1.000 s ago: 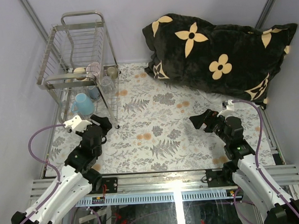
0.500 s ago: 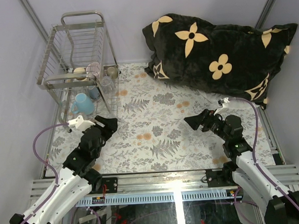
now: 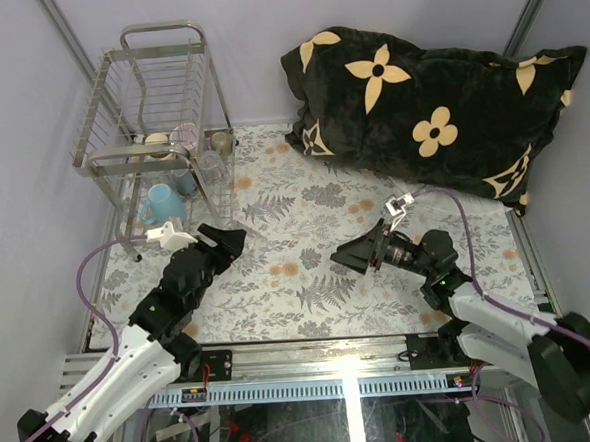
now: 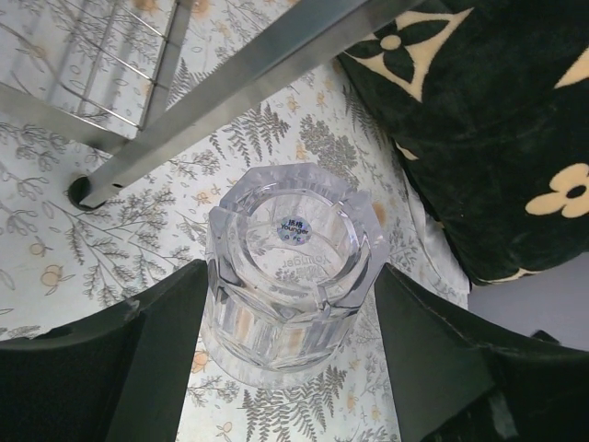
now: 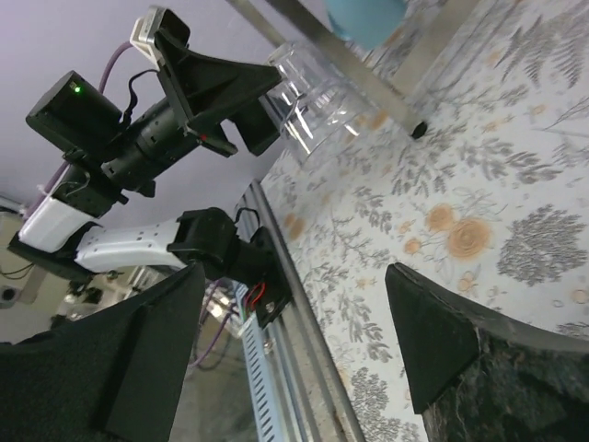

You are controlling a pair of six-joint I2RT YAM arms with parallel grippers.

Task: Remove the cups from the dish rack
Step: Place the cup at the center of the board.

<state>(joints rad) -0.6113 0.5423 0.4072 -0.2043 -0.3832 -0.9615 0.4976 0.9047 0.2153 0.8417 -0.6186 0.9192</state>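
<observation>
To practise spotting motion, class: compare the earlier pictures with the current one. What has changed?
The left claw, gripping the glass, moved right, away from the rack. The right claw, open and empty, swung left toward the middle. Nothing was visibly taken hold of or let go. The rack, the cups in it and the pillow stayed put.

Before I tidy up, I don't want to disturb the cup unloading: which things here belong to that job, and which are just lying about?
Part of the job: dish rack; clear glass, gripped in the left hand; light blue mug; pale pink mug.

Just lying about: black flowered cushion; floral table cover.
</observation>
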